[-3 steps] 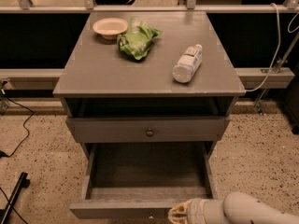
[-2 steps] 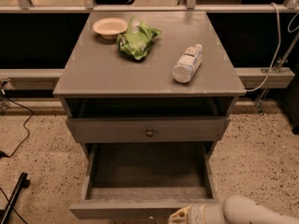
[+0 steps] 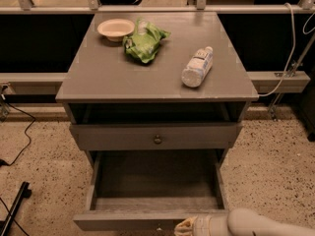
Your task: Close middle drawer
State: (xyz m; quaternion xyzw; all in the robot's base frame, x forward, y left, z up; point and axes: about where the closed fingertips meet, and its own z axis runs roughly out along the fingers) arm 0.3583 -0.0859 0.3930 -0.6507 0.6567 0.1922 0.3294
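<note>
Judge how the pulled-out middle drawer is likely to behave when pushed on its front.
The middle drawer looks like rigid wood, so it should move as one piece. Its inside is bare, so it is probably light to push. The gripper sits at the front edge, right of centre; an off-centre push might skew it slightly.

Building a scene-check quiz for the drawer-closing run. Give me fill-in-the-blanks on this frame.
1. The grey wooden middle drawer, its boxy inside bare, is pulled ___, not shut.
2. The clear plastic bottle lies on its ___ on the grey cabinet top.
3. Between the cream round bowl and the bottle lies a crumpled ___ bag.
4. The gripper is low in the camera view, at the middle drawer's ___ panel.

Missing words: open; side; green; front
</note>
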